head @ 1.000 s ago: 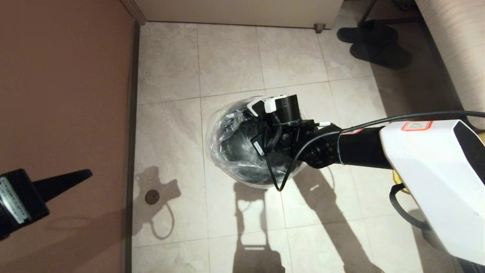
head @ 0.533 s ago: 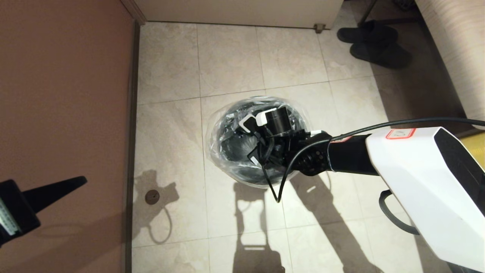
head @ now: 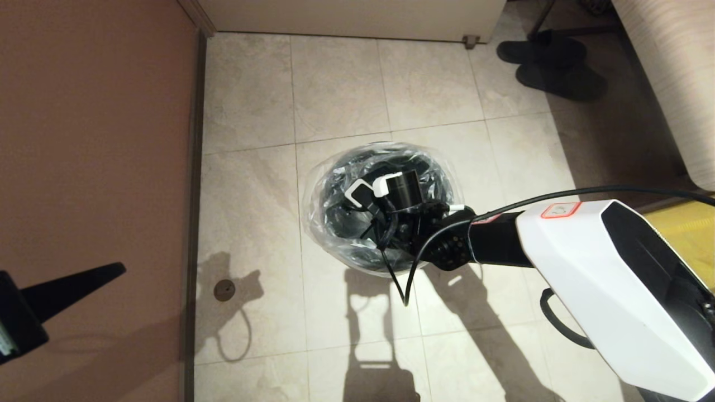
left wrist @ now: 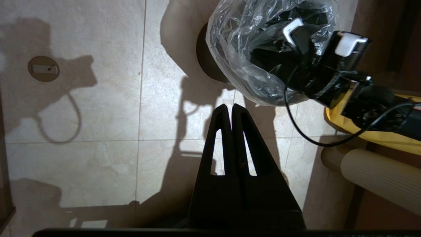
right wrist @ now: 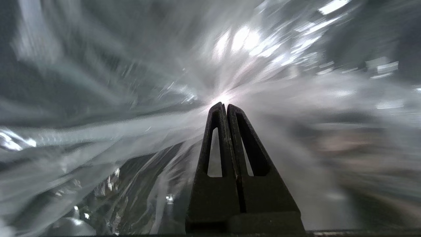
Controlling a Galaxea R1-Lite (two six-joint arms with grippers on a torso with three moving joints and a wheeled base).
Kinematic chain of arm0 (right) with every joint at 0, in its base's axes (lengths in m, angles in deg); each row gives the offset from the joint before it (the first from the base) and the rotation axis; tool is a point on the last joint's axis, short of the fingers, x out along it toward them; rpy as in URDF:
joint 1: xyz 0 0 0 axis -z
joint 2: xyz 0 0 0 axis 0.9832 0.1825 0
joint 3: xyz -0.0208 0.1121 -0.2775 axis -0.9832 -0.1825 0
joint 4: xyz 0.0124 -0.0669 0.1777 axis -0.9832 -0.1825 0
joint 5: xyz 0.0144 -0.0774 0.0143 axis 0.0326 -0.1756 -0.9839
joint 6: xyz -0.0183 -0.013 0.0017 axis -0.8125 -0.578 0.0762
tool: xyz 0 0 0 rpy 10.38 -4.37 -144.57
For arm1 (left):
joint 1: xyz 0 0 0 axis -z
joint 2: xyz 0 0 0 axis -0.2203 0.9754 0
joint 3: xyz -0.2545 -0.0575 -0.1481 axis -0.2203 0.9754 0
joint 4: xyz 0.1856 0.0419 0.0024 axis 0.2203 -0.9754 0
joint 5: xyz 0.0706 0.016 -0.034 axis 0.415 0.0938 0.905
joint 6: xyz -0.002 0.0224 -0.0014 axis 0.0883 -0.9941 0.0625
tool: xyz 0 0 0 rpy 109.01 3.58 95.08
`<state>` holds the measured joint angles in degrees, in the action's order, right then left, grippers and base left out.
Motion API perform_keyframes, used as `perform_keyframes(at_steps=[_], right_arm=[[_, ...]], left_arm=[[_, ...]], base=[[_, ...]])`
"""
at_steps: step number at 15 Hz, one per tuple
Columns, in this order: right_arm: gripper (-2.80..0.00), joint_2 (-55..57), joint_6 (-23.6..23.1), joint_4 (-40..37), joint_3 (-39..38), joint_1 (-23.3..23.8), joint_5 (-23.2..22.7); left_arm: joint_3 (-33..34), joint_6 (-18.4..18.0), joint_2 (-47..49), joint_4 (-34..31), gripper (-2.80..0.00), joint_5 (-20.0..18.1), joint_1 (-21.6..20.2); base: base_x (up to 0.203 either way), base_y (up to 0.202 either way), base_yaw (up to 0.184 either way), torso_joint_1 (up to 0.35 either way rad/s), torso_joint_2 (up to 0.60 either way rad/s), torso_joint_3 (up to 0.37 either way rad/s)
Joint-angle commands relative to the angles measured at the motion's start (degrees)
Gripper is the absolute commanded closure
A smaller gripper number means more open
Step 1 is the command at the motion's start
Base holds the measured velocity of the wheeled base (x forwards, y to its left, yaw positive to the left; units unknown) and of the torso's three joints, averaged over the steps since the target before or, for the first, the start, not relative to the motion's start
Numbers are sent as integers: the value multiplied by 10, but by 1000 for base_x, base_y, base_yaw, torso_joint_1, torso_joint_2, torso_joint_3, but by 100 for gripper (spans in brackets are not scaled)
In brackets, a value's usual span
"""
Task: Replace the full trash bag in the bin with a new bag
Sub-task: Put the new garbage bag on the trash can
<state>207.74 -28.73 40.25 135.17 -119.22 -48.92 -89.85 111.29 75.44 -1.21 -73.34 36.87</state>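
The bin (head: pixel 341 222) stands on the tiled floor, and its dark side (left wrist: pixel 204 62) shows below the plastic. The new bag (head: pixel 317 196) lines it, its crinkly clear film (left wrist: pixel 235 46) folded out over the rim. My right arm reaches down into the bin, and the wrist (head: pixel 399 192) hides the fingers in the head view. In the right wrist view the right gripper (right wrist: pixel 225 106) is shut, its tips pressed against the bag's star-gathered bottom seal (right wrist: pixel 227 95). The left gripper (left wrist: pixel 231 107) is shut and empty, parked low at the left (head: pixel 109 272) away from the bin.
A yellow sack (head: pixel 690 226) lies right of the bin, behind my right arm, next to a ribbed beige cylinder (left wrist: pixel 378 176). Dark slippers (head: pixel 550 64) sit at the back right. A brown wall (head: pixel 95 139) runs along the left, with a floor drain (head: pixel 224 290) beside it.
My right arm has sunk deeper into the bin, and the wrist now sits lower inside the bag's mouth. The left gripper has barely moved.
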Motion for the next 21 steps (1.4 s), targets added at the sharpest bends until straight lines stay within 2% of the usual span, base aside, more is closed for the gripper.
perform_keyframes(at_steps=[1,3,7,15,18,21], right_arm=[[0,33,-15,5,0,0,1],[0,46,-19,7,0,1,-3],[0,67,-29,41,3,2,-11],[0,-4,-25,24,-3,5,-9],[0,-55,31,-26,-9,-9,-7],[0,-101,119,-61,-7,-20,-7]], left_arm=[[6,4,-3,0,0,0,0],[15,4,-9,0,0,-2,4],[30,6,-20,19,0,-7,38],[27,3,-34,25,0,-7,38],[21,2,-51,20,0,-6,38],[28,3,-51,20,0,-7,38]], base=[[0,0,0,0,0,0],[0,0,0,0,0,0],[0,0,0,0,0,0],[0,0,0,0,0,0],[0,0,0,0,0,0],[0,0,0,0,0,0]])
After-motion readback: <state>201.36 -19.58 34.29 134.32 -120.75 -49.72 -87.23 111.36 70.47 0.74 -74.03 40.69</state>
